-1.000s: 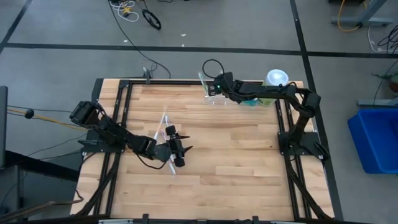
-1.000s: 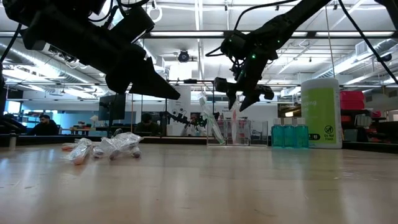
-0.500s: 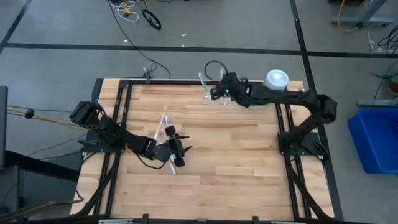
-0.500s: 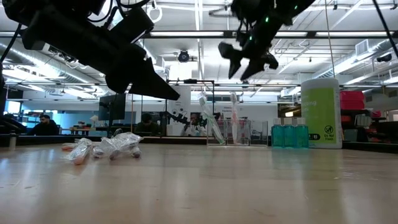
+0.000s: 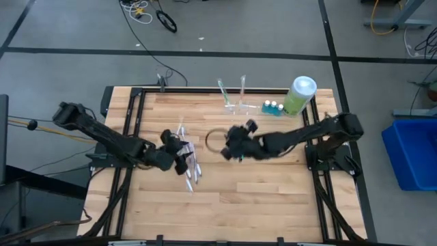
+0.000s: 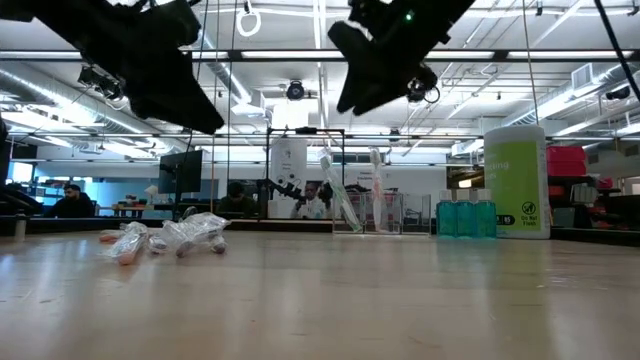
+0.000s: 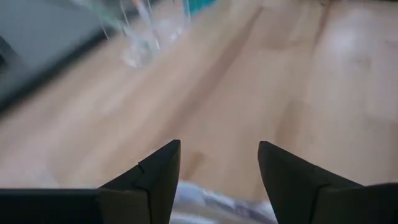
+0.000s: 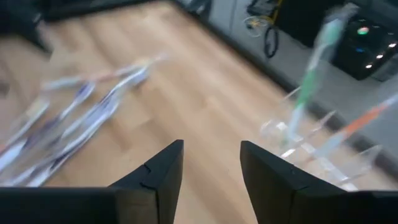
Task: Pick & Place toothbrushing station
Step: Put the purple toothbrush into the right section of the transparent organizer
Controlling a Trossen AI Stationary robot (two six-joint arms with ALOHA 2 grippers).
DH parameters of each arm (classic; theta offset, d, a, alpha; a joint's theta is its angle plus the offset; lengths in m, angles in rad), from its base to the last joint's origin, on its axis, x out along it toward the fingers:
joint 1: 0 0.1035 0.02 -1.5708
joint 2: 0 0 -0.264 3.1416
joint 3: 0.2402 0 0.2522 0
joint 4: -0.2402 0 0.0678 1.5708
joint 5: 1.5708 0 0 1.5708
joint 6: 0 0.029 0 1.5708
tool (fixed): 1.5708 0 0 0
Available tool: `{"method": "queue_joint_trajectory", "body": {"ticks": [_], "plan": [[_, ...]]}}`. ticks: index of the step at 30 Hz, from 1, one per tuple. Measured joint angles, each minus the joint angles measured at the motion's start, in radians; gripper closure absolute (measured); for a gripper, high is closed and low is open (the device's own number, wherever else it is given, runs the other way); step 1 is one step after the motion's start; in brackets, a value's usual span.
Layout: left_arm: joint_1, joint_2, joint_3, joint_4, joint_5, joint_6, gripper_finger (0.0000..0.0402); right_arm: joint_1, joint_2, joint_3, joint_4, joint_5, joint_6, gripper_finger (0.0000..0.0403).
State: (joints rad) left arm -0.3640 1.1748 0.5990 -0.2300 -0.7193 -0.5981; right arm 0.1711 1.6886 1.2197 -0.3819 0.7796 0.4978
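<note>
The toothbrushing station (image 5: 238,104) is a small see-through rack standing on its base at the table's far edge. It holds two slim toothbrushes upright, and it also shows in the low view (image 6: 366,214) and the right wrist view (image 8: 311,146). My right gripper (image 5: 227,149) is open and empty above the table's middle, nearer than the station (image 8: 211,144). My left gripper (image 5: 183,152) is open and empty above a pile of wrapped toothbrushes (image 5: 190,169), whose wrappers show below its fingers (image 7: 214,200).
A big light-green bottle with a white cap (image 5: 298,95) and small blue bottles (image 5: 272,106) stand right of the station at the far edge. The wrapped toothbrushes (image 6: 168,238) lie left of the middle. Bare wood lies along the near side.
My right gripper has risen from over the station and swung toward the table's middle, nearer and to the left, staying open. My left gripper has risen and gone a little toward the table's left and far edges. The station and the wrapped toothbrushes have stayed in place.
</note>
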Motion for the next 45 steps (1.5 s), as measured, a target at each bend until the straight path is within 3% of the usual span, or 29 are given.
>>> {"method": "queue_joint_trajectory", "body": {"ticks": [4, 8, 18, 26, 38, 45], "plan": [[0.033, -0.082, 0.0, -0.141, 0.153, -0.11, 0.0189, 0.061, 0.095, 0.0, 0.02, -0.001, 0.043, 0.0241], [0.086, -0.091, 0.0, -0.216, 0.223, -0.186, 0.0189, 0.105, 0.178, -0.001, 0.046, 0.029, 0.087, 0.0246], [0.3, -0.007, -0.001, -0.358, 0.44, -0.333, 0.0189, 0.191, 0.262, 0.001, 0.071, 0.171, 0.194, 0.0261], [0.334, 0.107, 0.0, -0.332, 0.571, -0.474, 0.0189, 0.221, 0.274, 0.001, 0.101, 0.271, 0.194, 0.0269], [0.337, 0.278, 0.004, -0.182, 0.544, -0.534, 0.0191, 0.222, 0.281, -0.001, 0.115, 0.33, 0.181, 0.0282], [0.338, 0.27, 0.0, -0.187, 0.519, -0.531, 0.0247, 0.224, 0.281, -0.001, 0.116, 0.328, 0.179, 0.0287]]}}
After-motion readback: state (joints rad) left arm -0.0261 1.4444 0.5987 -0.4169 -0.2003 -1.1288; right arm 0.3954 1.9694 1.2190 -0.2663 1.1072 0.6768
